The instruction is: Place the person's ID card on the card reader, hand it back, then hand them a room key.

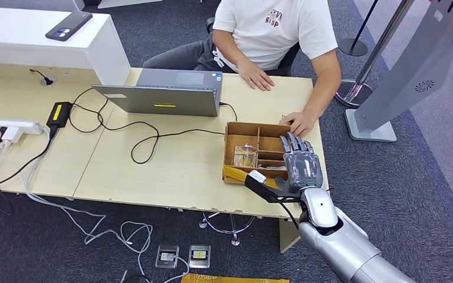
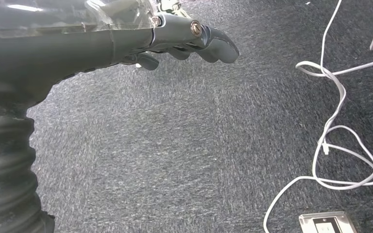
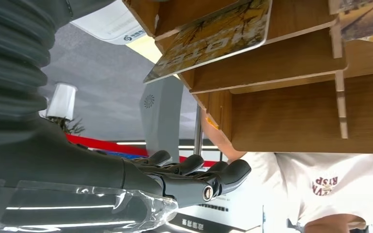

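My right hand (image 1: pixel 299 165) hovers over the right side of a wooden divided box (image 1: pixel 231 137) near the table's front edge, fingers stretched out and apart, holding nothing. In the right wrist view its fingers (image 3: pixel 194 180) lie close beside the box's compartments (image 3: pixel 291 116). A yellow card printed HOTEL (image 3: pixel 213 39) sticks out of one slot there. Yellow tape runs along the box's near edge. My left hand (image 2: pixel 184 41) hangs over the carpet, fingers loosely bent, with nothing in it. A seated person's hand (image 1: pixel 298 122) rests by the box's far right corner.
An open laptop (image 1: pixel 165 94) stands behind the box, its black cable (image 1: pixel 147 141) looping across the table. The person's other hand (image 1: pixel 256 75) lies flat beside the laptop. A power strip (image 1: pixel 12 127) sits at the left. White cables (image 2: pixel 340 126) trail on the floor.
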